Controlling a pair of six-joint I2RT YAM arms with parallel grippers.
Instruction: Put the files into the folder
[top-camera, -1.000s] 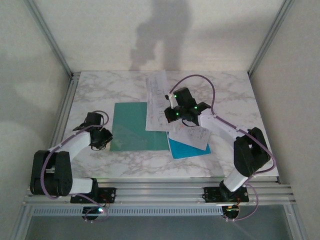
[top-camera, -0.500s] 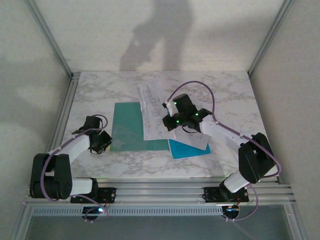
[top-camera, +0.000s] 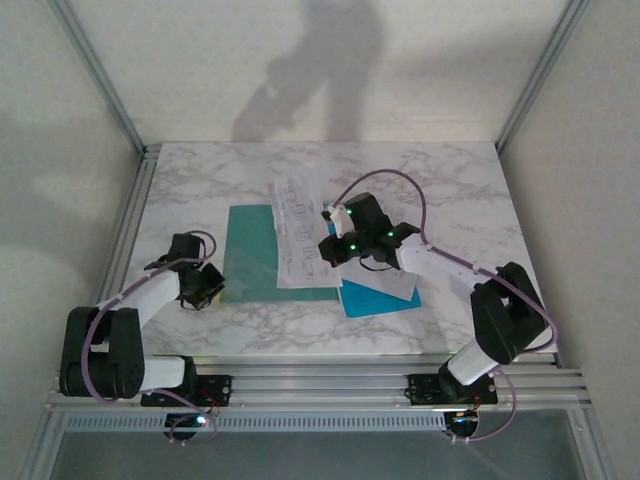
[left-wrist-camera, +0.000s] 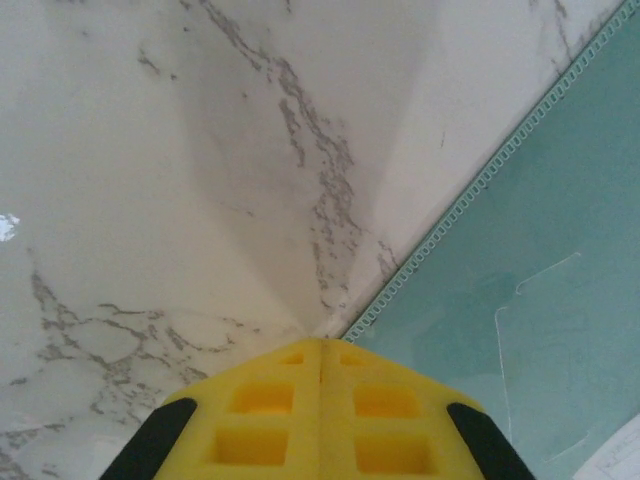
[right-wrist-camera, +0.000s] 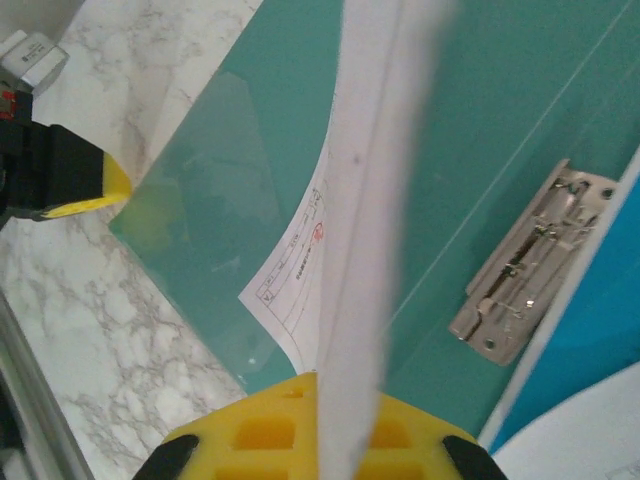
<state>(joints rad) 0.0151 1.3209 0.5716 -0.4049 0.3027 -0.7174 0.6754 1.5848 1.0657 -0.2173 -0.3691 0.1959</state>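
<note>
The teal folder (top-camera: 255, 265) lies flat left of the table's centre. My left gripper (top-camera: 210, 285) sits at its left edge, its yellow fingers (left-wrist-camera: 260, 400) pressed together at the folder's corner (left-wrist-camera: 540, 250). In the right wrist view a translucent pocket lies flat on the folder (right-wrist-camera: 480, 110) near that fingertip. My right gripper (top-camera: 330, 252) is shut on a white printed file sheet (top-camera: 298, 225), which hangs over the folder's right part. That sheet (right-wrist-camera: 375, 200) runs up from between the jaws (right-wrist-camera: 345, 380). A cyan-blue sheet (top-camera: 375, 300) lies to the right with another white sheet (top-camera: 388, 278) on it.
A metal clip (right-wrist-camera: 530, 265) is fixed inside the folder near its right edge. The marble table (top-camera: 450, 190) ends at metal frame rails on the left (top-camera: 130, 230) and along the near edge (top-camera: 320, 380).
My right gripper has carried the white sheet towards the table's near edge, further over the folder. The left gripper has shifted slightly at the folder's left edge and closed.
</note>
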